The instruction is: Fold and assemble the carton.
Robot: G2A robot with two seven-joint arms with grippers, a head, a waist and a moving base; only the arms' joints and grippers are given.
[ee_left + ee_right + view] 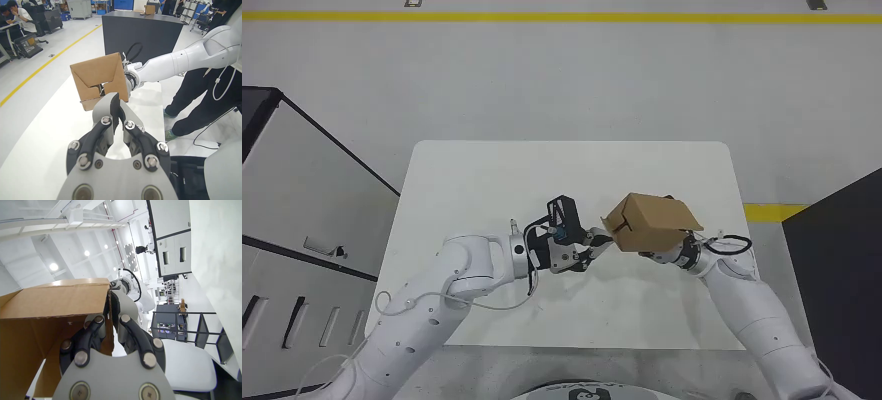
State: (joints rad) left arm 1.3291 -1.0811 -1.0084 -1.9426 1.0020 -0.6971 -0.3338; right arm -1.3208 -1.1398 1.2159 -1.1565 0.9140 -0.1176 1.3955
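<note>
Carton: brown cardboard, held up off the white surface, above its right-centre part as seen from top view. It is tilted, with no face lying flat to the surface.

R pincer: closed onto one carton wall. In R wrist view the corrugated edge is pinched between the two fingers, one finger inside the carton and the other outside. From top view the R arm is seen coming in from the near right corner and meeting the carton at its right end.

L pincer: narrow, pads almost together, nothing gripped. It is placed at the carton's left end, with the tip just beside the lower edge of that end. Contact w/ the cardboard can't be told.

Carton end facing the L pincer (L wrist view): the flaps are folded inward and their notched cut-outs meet near the middle. A small dark gap is left open at centre. One flap is seen sticking out along the lower edge, not tucked. The top face is closed and smooth.

Misc: black cabinet is seen just past the far end of the surface; yellow line is marked on the floor beyond.
</note>
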